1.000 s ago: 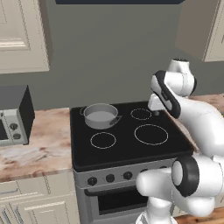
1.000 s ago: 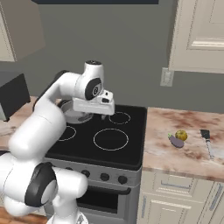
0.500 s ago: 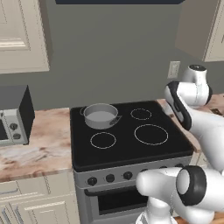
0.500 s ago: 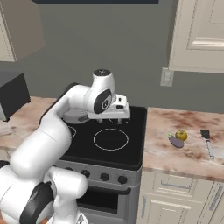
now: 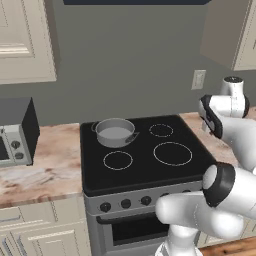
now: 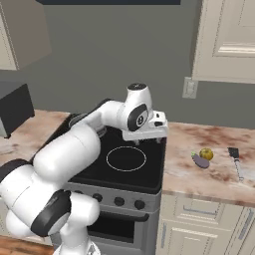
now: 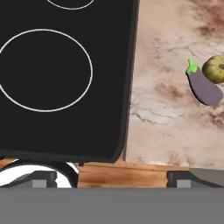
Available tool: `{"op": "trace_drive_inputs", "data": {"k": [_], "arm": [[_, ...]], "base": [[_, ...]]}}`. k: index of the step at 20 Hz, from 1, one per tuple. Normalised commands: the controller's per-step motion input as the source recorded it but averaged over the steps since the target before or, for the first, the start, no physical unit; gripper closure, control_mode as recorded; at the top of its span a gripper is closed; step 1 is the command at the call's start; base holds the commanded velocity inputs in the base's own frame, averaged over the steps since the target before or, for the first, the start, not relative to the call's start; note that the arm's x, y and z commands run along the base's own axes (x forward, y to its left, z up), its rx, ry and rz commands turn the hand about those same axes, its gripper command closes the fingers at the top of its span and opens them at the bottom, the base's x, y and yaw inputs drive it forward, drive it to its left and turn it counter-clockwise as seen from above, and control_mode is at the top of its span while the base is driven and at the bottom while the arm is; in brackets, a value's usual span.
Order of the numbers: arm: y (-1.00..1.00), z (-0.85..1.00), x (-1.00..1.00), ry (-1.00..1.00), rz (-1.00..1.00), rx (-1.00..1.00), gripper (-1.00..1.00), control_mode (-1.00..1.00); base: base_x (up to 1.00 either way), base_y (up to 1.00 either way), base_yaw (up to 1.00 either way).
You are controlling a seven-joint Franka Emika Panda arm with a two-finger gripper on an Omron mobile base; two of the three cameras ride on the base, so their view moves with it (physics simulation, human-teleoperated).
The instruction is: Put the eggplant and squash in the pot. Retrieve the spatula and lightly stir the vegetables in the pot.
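The grey pot (image 5: 115, 132) stands on the stove's back left burner, with nothing visible in it. On the counter to the right of the stove lie the purple eggplant (image 6: 200, 161) (image 7: 204, 88) and, touching it, the yellow-green squash (image 6: 206, 154) (image 7: 215, 68). The spatula (image 6: 235, 161) lies further right. My gripper (image 6: 148, 141) (image 7: 111, 178) hovers over the stove's right edge and points down. It is open, with nothing between its fingers, and sits left of the vegetables and well apart from them.
The black stove top (image 5: 145, 150) has white burner rings. A microwave (image 5: 15, 132) stands on the left counter. The marble counter (image 6: 214, 177) runs right of the stove. Wall cabinets (image 6: 226, 40) hang above it, beside an outlet (image 6: 189, 87).
The arm has swung right, from over the stove's middle to its right edge, nearer the vegetables. The gripper stays open. Nothing else has moved.
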Motion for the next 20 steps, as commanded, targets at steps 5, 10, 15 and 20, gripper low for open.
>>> {"op": "trace_drive_inputs", "data": {"k": [5, 10, 15, 20], "arm": [[-0.63, -0.26, 0.1, -0.04, -0.04, 0.05, -1.0, -1.0], [-0.35, -0.28, 0.29, -0.01, -0.11, 0.0, -1.0, -1.0], [-0.45, -0.03, 0.66, 0.02, -0.15, 0.03, -1.0, -1.0], [-0.47, -0.3, 0.6, 0.0, -0.12, 0.12, -1.0, -1.0]], "base": [[0.0, 0.0, 0.0], [0.0, 0.0, 0.0], [0.0, 0.0, 0.0], [0.0, 0.0, 0.0]]}}
